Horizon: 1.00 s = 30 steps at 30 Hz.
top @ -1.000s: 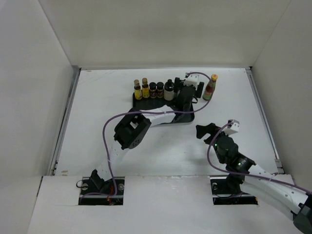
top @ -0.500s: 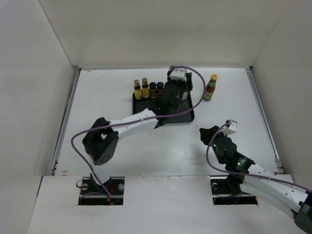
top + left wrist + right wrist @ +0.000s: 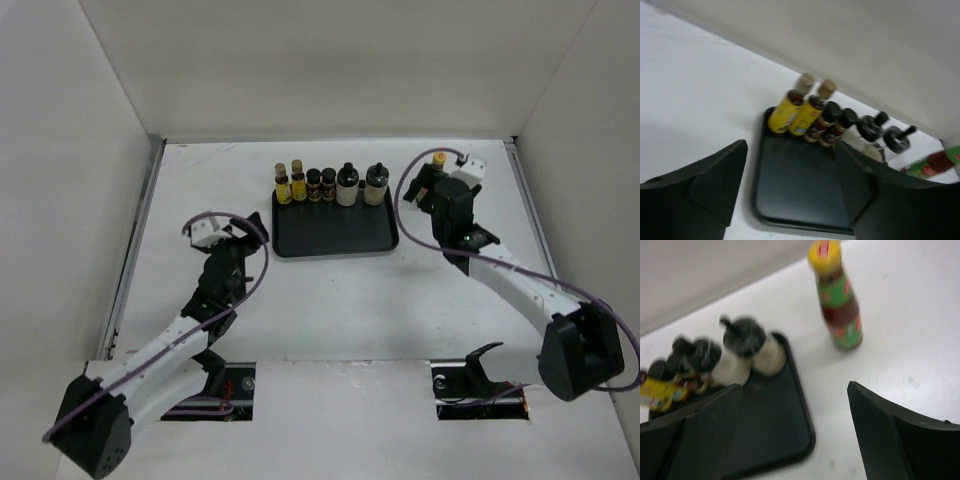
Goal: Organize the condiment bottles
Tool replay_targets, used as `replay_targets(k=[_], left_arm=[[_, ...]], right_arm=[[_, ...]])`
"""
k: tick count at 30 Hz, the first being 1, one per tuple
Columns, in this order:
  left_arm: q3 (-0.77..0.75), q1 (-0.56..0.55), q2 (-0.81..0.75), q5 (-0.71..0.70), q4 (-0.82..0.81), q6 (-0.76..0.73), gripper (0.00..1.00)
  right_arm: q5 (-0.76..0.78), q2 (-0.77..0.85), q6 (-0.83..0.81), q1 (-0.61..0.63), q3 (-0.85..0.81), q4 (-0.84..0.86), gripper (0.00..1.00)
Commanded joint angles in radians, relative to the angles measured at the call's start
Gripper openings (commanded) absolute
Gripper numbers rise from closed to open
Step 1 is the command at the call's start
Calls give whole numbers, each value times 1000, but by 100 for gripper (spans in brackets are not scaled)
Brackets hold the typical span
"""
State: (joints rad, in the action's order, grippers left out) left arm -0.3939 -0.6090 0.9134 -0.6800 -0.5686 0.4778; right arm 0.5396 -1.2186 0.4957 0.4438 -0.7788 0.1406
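1. While it stood upright on the table (image 3: 200, 180) just right of the tray (image 3: 335, 238), the red bottle (image 3: 838, 305) lay ahead of the right gripper (image 3: 795, 389), slightly toward its right finger, with its long axis vertical.
2. That gripper's fingers were spread wide and held nothing. The gap looked ample for a side grasp on the bottle's body.
3. The right arm was much the nearer. The left gripper (image 3: 790, 146), also wide and empty, hung well apart, off the tray's left side.
4. Along its far edge the tray held six in a close row: two yellow bottles (image 3: 283, 187), two dark jars (image 3: 314, 185) and two white bottles (image 3: 347, 187).
5. By the look of it, only the red bottle remained off the tray.
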Motion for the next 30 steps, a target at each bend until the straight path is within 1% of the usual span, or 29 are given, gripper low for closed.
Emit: replay_targets(k=[1, 4, 7, 9, 13, 17, 23, 26, 28, 30], left_arm=[[119, 105, -164, 40, 96, 182, 76], [200, 197, -240, 100, 118, 251, 86], [245, 272, -231, 148, 101, 312, 92], [257, 291, -194, 180, 63, 344, 97], [265, 286, -130, 215, 12, 357, 100], [271, 282, -120, 204, 0, 358, 100], [274, 280, -102, 206, -17, 357, 100], [277, 283, -87, 203, -33, 354, 100], [279, 288, -85, 211, -36, 352, 100], [279, 286, -91, 204, -37, 351, 100]], right_arm=[[0, -88, -138, -87, -179, -34, 96], [-13, -156, -155, -150, -282, -67, 100], [-67, -252, -173, -193, -394, -122, 100], [-85, -309, -189, -199, -448, -144, 100], [-96, -401, -210, -210, -516, -154, 100], [-90, -464, -227, -211, -553, -157, 95], [-79, -547, -258, -227, -605, -127, 79], [-46, -585, -302, -225, -637, -105, 79], [-15, -611, -330, -225, -658, -102, 74], [3, -624, -345, -225, -668, -105, 64]])
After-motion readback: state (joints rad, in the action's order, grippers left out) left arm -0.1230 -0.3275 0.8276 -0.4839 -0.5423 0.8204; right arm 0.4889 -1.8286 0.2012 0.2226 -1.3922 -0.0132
